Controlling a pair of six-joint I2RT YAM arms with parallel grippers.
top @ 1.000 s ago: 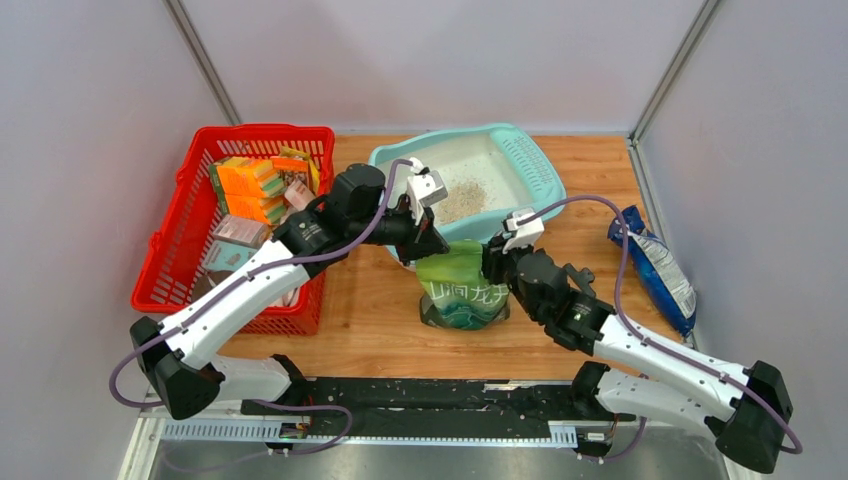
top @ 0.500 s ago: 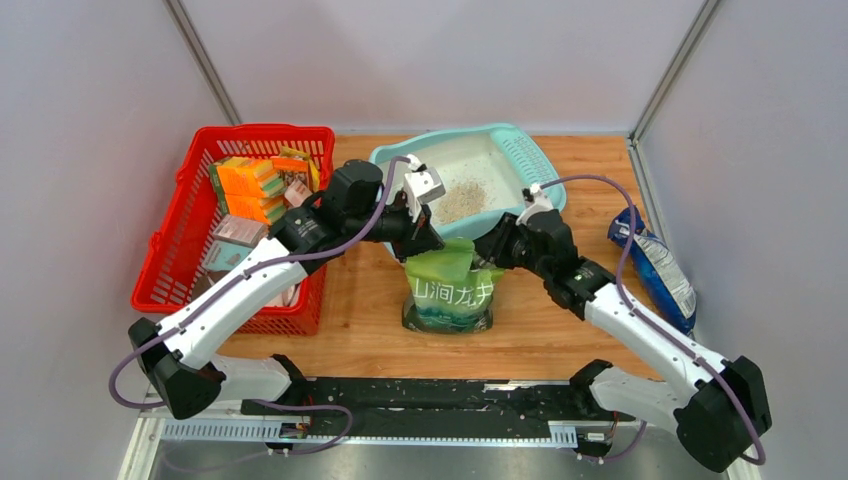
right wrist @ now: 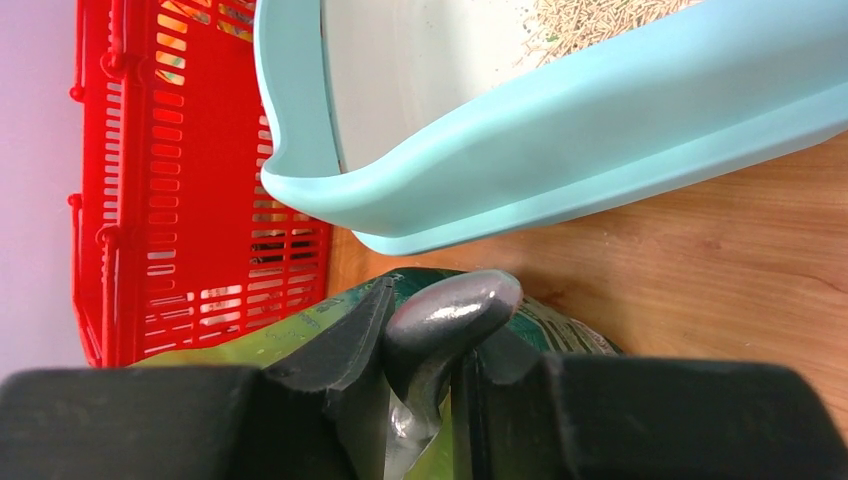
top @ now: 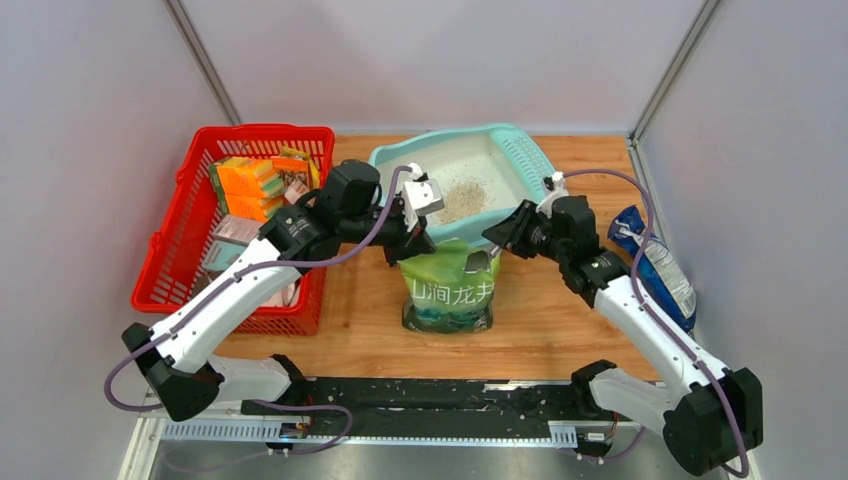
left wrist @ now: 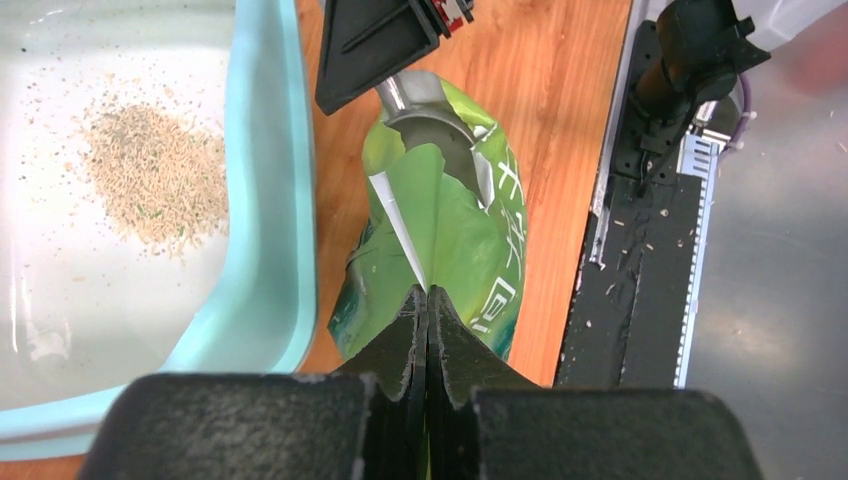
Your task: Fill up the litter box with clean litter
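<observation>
- Top external view: the left arm rises from its base at the lower left and slants up to the middle of the frame. Its wrist is bent down over the top of the green bag [top: 450, 290].
- Left wrist view: the left fingers [left wrist: 428, 330] are clenched tight on the bag's upper edge, with a fold of green film pinched between them.
- The right arm climbs from the lower right corner toward the centre, its wrist tipped down at the bag's mouth.
- Right wrist view: the right fingers [right wrist: 335, 360] are grasping the handle of the grey metal scoop [right wrist: 450, 310]. The left wrist view shows the scoop's bowl sitting inside the torn bag opening.
- The litter box [top: 380, 158] sits on the desk [top: 350, 300] at upper centre, just behind the bag, with its perforated panel at the right end.
- Inside it, the clean litter [top: 460, 200] lies as a small loose pile near the front wall, and stray grains dot the whitish floor.
- A red basket [top: 160, 270] at the left of the frame holds orange-and-yellow packs [top: 250, 185] and small boxes.
- A blue packet [top: 655, 265] lies at the right edge of the desk, well apart from the box.
</observation>
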